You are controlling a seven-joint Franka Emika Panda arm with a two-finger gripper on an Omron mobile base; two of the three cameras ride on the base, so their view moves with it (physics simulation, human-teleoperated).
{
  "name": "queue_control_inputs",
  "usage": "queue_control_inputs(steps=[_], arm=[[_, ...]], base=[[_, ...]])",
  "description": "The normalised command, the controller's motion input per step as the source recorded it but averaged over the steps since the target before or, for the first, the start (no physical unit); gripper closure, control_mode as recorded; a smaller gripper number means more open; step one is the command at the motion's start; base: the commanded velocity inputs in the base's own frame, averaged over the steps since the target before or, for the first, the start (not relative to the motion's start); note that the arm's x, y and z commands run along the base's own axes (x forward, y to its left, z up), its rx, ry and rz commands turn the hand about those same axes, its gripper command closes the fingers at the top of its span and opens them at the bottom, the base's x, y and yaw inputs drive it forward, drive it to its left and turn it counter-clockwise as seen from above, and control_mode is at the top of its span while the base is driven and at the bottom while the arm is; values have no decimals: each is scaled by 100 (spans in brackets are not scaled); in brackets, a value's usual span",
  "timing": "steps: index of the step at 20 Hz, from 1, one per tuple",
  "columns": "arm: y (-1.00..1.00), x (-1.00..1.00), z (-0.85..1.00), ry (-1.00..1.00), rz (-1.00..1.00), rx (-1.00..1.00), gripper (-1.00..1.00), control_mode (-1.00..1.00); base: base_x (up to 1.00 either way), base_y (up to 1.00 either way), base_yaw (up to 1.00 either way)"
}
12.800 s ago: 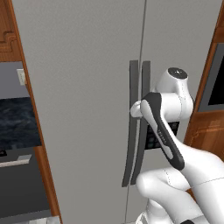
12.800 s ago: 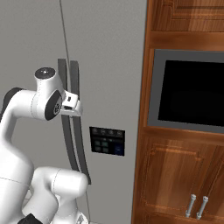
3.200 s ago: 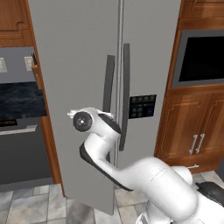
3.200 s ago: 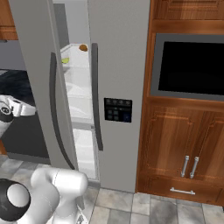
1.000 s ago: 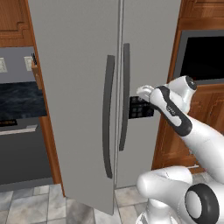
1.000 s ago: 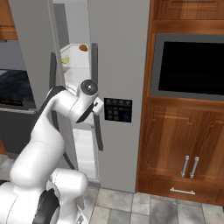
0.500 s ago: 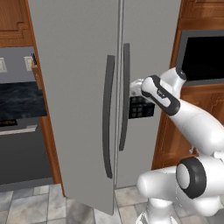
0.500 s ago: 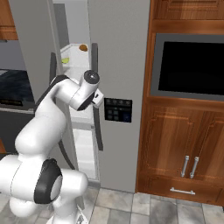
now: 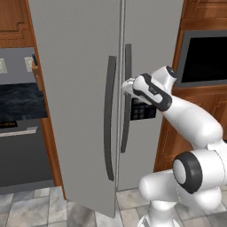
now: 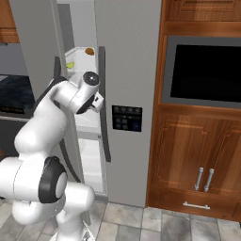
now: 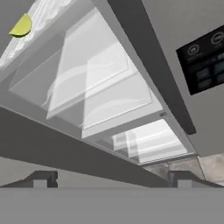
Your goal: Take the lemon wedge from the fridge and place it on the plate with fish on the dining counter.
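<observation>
In the left base view, the gripper (image 9: 127, 85) sits at the gap between the two doors of the fridge (image 9: 80, 66), beside the upper part of the right door's dark handle (image 9: 126, 95). Its fingers are hidden behind the hand and the door edge, so how far they are spread cannot be read here. The left door stands swung partly out, and it blocks any look inside.

In the right base view, the hand (image 10: 98, 100) is at the opening between the left door and the right door, level with a white shelf (image 10: 82, 123). The lemon wedge (image 10: 70, 65) lies on a higher shelf, above the hand and apart from it, with a brown oval food item (image 10: 89, 51) a little further right. The fingertips are too small to make out.

In the hand view, the two dark fingertips (image 11: 41, 179) stand wide apart at the bottom, with nothing between them. The lemon wedge (image 11: 21, 26) shows at the upper left on a pale shelf. The dark control panel (image 11: 204, 59) sits at the right, cropped by the frame.
</observation>
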Motion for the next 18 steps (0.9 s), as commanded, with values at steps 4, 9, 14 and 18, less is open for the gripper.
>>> queue_control_inputs(steps=[4, 9, 14, 18], arm=[[13, 0, -1, 0, 14, 7, -100, -100], [0, 0, 0, 0, 10, 9, -100, -100], [0, 3, 2, 0, 2, 4, -100, -100], [0, 11, 1, 0, 0, 0, -100, -100]], base=[[0, 0, 0], [0, 0, 0], [0, 0, 0], [0, 0, 0]])
